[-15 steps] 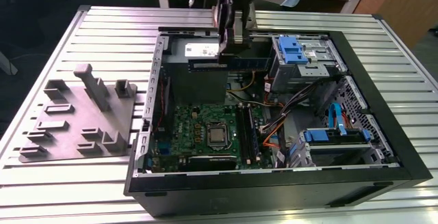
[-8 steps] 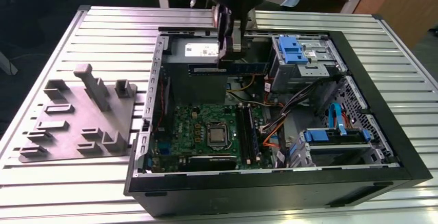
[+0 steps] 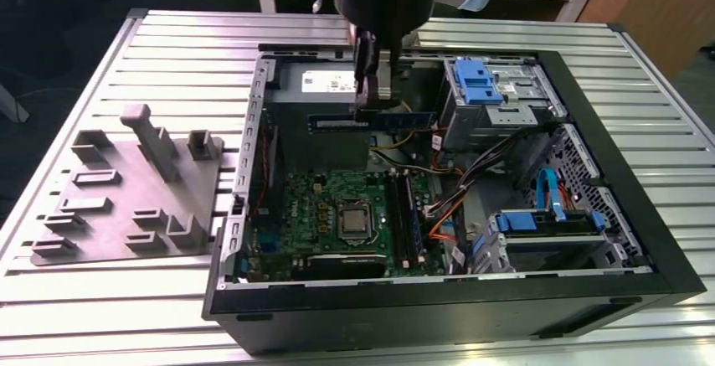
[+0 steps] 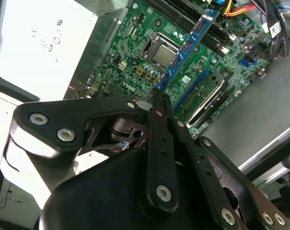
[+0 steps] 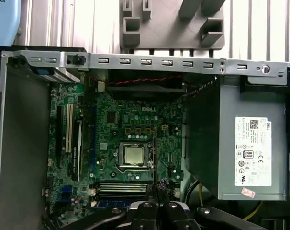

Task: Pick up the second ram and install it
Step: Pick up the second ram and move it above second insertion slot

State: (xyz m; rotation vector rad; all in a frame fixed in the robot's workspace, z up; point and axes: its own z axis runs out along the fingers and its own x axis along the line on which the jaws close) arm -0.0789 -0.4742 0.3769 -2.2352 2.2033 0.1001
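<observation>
The second ram point(image 3: 391, 119) is a thin blue-green stick that hangs level above the open computer case, over the gap between power supply and motherboard. My gripper point(image 3: 367, 106) comes down from above and is shut on the stick near its middle. In the second wrist view the ram point(image 4: 185, 45) runs out from the closed fingertips point(image 4: 158, 103) over the motherboard point(image 4: 135, 57). In the first wrist view the ram point(image 5: 154, 158) shows edge-on as a thin dark line above my gripper point(image 5: 154, 190). The long memory slots point(image 3: 404, 215) lie beside the processor socket point(image 3: 355, 222), well below the stick.
The case point(image 3: 447, 299) lies open on a slatted metal table point(image 3: 167, 56). A grey power supply point(image 3: 324, 85), blue-tabbed drive cages point(image 3: 486, 90) and orange and black cables point(image 3: 444, 215) crowd the inside. A grey holder plate point(image 3: 134, 190) sits on the exterior view's left.
</observation>
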